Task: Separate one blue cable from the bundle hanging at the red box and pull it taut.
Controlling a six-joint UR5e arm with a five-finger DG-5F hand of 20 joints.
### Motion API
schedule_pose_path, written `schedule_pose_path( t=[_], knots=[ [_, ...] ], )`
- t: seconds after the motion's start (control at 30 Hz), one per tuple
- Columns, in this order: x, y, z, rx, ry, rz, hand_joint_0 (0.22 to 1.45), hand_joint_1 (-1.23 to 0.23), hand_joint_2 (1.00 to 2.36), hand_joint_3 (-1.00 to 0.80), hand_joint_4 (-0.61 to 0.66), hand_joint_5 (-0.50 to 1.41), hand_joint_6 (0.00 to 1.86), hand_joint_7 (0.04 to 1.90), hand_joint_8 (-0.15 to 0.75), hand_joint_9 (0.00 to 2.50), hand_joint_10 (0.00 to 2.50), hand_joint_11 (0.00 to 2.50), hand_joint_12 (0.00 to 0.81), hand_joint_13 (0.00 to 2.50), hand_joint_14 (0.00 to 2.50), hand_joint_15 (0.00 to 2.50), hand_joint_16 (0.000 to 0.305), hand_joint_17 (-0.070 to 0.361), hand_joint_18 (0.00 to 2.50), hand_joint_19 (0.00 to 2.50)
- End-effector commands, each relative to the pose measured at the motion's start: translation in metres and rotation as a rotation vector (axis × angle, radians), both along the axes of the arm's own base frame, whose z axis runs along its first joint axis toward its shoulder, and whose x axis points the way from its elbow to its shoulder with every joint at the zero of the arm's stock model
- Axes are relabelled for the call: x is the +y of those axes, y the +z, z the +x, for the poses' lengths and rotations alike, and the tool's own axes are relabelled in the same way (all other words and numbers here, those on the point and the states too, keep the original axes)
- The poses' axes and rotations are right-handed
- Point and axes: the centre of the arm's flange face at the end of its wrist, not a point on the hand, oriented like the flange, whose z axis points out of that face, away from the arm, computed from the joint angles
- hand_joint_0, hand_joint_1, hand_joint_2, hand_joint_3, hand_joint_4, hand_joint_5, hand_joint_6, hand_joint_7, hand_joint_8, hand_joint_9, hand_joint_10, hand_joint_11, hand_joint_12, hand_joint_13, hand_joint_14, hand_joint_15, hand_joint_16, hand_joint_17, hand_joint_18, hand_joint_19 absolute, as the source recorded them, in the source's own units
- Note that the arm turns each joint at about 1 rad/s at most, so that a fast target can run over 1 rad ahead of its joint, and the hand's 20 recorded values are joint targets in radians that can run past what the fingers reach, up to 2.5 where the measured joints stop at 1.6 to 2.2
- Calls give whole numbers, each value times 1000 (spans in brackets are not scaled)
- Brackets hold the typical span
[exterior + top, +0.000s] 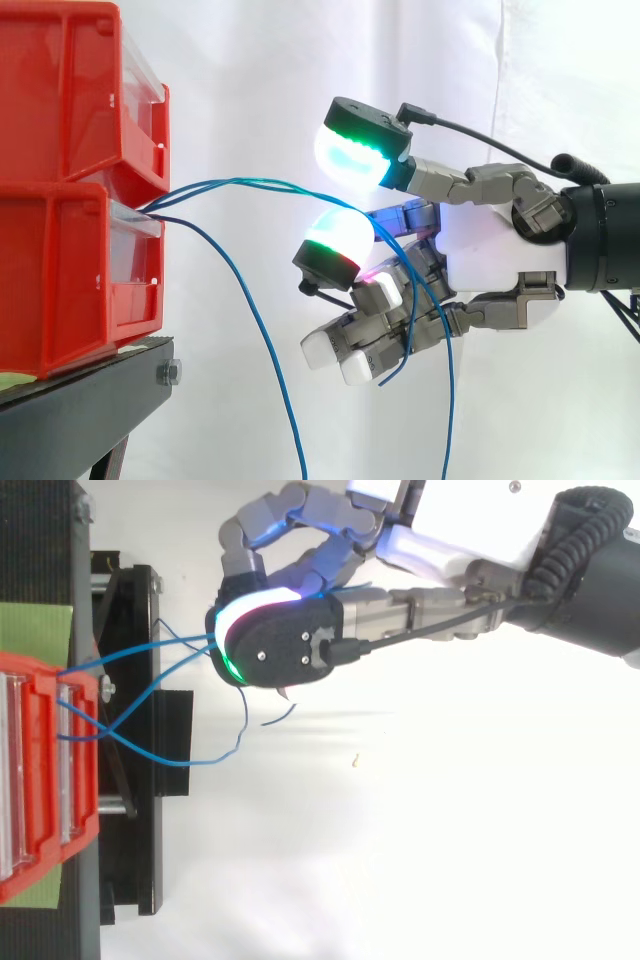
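Two red bins are stacked at the left, and several thin blue cables come out of the front of the lower bin (60,270) (40,780). One blue cable (270,183) (140,652) runs in a shallow arc from the bin across to my hand (490,250) (450,525). It passes between the curled fingers and hangs down behind them. My hand is slightly open around this cable, level with the lower bin and well to its right. Its fingertips (350,150) glow green and white. Another blue cable (262,330) (190,763) droops loose from the bin, apart from my hand.
The bins stand on a black stand (90,390) (150,760) with a green sheet (35,630) on top. A short loose cable end (388,378) sticks out under my fingers. A white curtain hangs behind.
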Motion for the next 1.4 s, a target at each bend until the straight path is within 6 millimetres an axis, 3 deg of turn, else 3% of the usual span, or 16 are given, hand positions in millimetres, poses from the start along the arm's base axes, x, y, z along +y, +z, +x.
schedule_pose_path(
  t=[0.0,0.1,0.23,0.37,0.47,0.57,0.63,0.73,0.9,1.0,1.07,1.2,1.37],
  knots=[
    [-1,1,1,0,-5,-19,541,-396,1000,-500,199,-158,896,1248,385,1146,24,918,402,843,17,469,50,113,672,537],
    [-1,1,1,1,-5,-20,586,-510,1002,-475,207,-160,893,1255,382,1164,25,948,391,913,19,523,49,110,688,549],
    [-2,1,1,-1,-14,-20,576,-628,1020,-171,227,-165,897,1360,384,1157,25,1040,394,924,21,548,49,111,703,550],
    [-3,1,1,-1,-20,-20,606,-700,1022,-36,209,-168,912,1400,400,1179,22,1133,411,939,21,551,53,120,735,532],
    [-3,1,1,-2,-20,-21,621,-756,1021,-61,147,-195,945,1263,359,1100,23,1176,391,878,22,558,53,119,713,537],
    [-3,1,1,-2,-23,-20,602,-777,1011,-352,197,-198,939,1211,349,1090,22,1170,381,854,21,560,51,115,680,548],
    [-2,2,2,-6,-25,-21,557,-611,1000,-500,202,-188,928,1221,364,1137,23,1178,383,877,22,559,52,117,697,564],
    [-2,6,3,-13,-26,-20,588,-366,1003,-460,181,-173,907,1250,352,1184,24,1169,391,898,20,567,51,114,701,609],
    [0,6,3,-11,-25,-24,596,-368,1014,-317,152,-167,884,1248,355,1199,25,1142,394,894,22,581,52,117,698,635],
    [2,4,3,-9,-26,-27,592,-405,1018,-229,156,-161,881,1217,366,1214,25,1154,397,898,20,572,52,118,699,619],
    [0,6,3,-11,-31,-27,577,-503,1019,-94,186,-157,882,1237,405,1226,22,1153,429,932,19,552,59,133,764,577],
    [1,6,3,-12,-31,-27,586,-673,1017,-14,210,-174,902,1241,406,1191,20,1180,432,920,20,551,61,137,777,557],
    [1,6,3,-12,-31,-27,598,-708,1014,-57,225,-181,917,1213,401,1186,19,1197,429,917,19,553,60,136,776,550]
  ],
)
